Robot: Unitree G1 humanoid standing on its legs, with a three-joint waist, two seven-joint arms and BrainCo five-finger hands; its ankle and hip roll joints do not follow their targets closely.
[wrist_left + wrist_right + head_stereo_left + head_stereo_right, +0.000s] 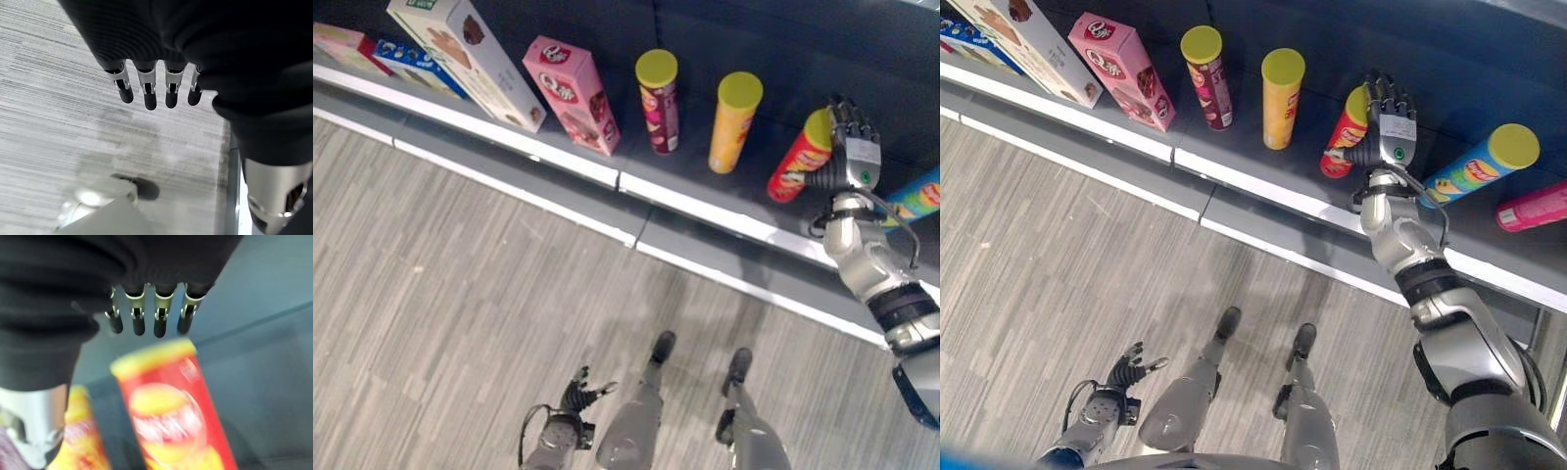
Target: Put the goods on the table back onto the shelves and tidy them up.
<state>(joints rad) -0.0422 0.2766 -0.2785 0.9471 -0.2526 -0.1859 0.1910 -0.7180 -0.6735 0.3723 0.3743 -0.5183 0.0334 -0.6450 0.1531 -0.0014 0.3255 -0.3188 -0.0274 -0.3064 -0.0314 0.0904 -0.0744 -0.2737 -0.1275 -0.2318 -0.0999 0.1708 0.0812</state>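
Up on the shelf (1263, 181), the red can (1343, 143) stands just beneath the right hand's (1389, 125) straight, spread fingers (160, 323).

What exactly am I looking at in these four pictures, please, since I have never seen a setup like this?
This is a two-legged humanoid robot with two arms ending in fingered hands. Two pictures come from cameras in its head, looking down at a dark shelf and the grey floor. The other two come from cameras on each wrist, looking along the fingers.

On the shelf stand several snack boxes, including a pink box, and crisp tubes: a maroon tube, a yellow tube, a red tube and, further right, a blue tube.

The right hand is at the red tube; it is not gripping it. The left hand hangs low over the floor, fingers relaxed, holding nothing.
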